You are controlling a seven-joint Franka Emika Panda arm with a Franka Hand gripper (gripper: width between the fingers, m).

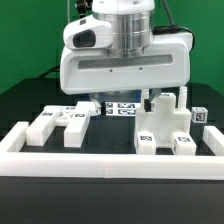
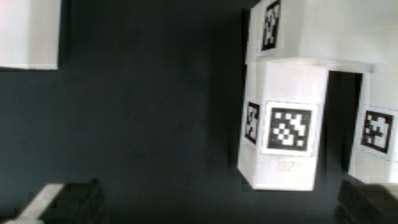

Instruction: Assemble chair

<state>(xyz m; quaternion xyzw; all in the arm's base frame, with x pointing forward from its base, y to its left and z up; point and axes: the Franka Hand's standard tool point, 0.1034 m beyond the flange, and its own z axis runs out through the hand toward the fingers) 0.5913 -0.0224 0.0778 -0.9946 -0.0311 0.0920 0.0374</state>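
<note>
Nearby, behind long white border rail (image 1: 100, 160), chunky matte-white chair pieces on black tabletop (image 1: 112, 142): flat tagged ones (image 1: 60, 124) at exterior view's lower left, taller blocky one (image 1: 165, 128) lower right. Farther back, gripper (image 2: 217, 203) poised with fingers wide apart, empty, above bare tabletop beside white tagged block (image 2: 285, 125). Best centred squarely over block before lowering and closing.

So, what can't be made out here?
- Marker board: exterior view, mostly hidden by the arm.
- Tags on the left chair pieces: exterior view, too small to read.
- Blank white block: wrist view, cut off by the edge.
- Gripper fingers: wrist view, dark blurs.
</note>
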